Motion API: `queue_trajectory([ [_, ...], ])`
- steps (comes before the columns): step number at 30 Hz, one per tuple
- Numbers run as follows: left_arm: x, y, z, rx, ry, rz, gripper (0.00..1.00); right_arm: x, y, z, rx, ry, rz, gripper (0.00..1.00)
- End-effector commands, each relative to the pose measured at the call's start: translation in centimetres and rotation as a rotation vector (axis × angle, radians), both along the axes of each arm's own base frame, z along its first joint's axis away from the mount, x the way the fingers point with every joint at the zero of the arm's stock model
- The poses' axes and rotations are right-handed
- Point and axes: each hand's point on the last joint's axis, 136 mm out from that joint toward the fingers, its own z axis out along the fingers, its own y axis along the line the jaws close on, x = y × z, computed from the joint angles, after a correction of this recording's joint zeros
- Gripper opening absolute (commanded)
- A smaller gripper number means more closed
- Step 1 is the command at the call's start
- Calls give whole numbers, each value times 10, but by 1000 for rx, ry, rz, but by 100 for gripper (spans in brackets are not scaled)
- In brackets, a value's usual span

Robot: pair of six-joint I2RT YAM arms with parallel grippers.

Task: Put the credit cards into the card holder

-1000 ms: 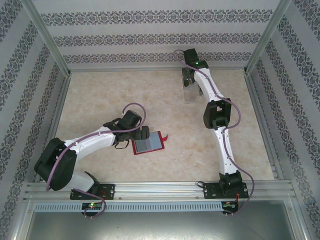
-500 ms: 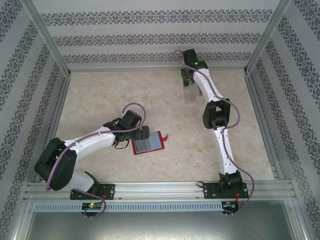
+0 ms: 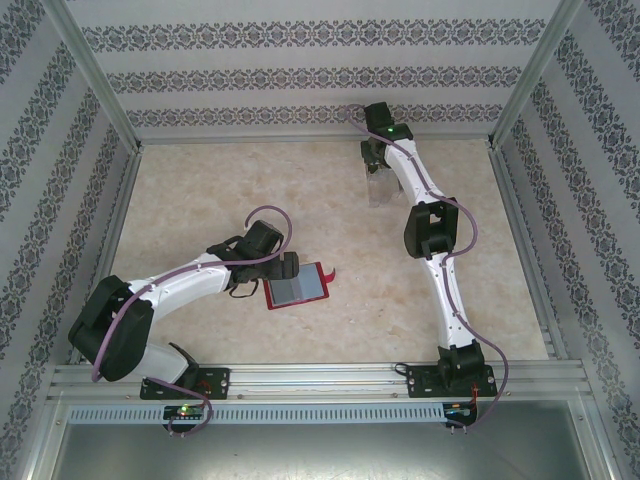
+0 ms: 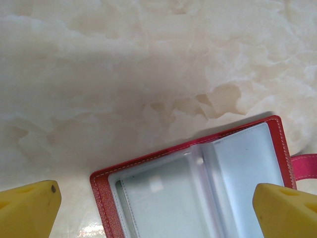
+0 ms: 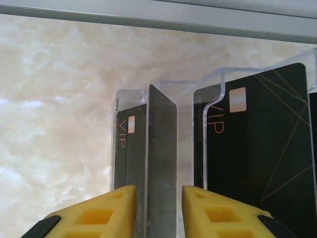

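The right gripper (image 5: pixel 158 201), open around a card (image 5: pixel 162 144), has edged down at the rack (image 5: pixel 220 74), probably to draw the card out. The left gripper (image 4: pixel 157 206) hangs spread apart over the wallet (image 4: pixel 233 163).

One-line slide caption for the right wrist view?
Right gripper straddles a dark card edge-on beside VIP cards in the clear rack.

A pale, marbled tabletop (image 3: pixel 200 190) is stretching out in front of me, catching a soft glare. Near its far edge a clear plastic rack (image 3: pixel 379 192) is standing upright, its see-through dividers rising side by side, close to a grey metal rail (image 5: pixel 198 22). Walls with patterned grey bands (image 3: pixel 300 70) are closing in the far and side edges. Ridged aluminium rails (image 3: pixel 320 378) are running along the near edge.
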Motion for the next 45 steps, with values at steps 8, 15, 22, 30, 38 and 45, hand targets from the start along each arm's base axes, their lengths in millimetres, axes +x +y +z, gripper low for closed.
queue_trajectory([
  [8,6,1,2,10,-14,-5,100,3,1,3,6,-17,-15,24],
  [15,7,0,3,9,-15,-5,100,3,1,5,7,-19,-14,8],
  [22,6,0,2,7,-12,-2,100,4,-4,21,-12,-42,-10,0],
  [30,9,-1,4,6,-17,-1,100,5,-7,78,-9,-143,-11,0],
  [38,10,0,8,10,-23,5,100,0,-7,127,25,-220,-8,0],
  [45,10,9,18,45,-44,9,100,-21,21,163,106,-243,44,0],
])
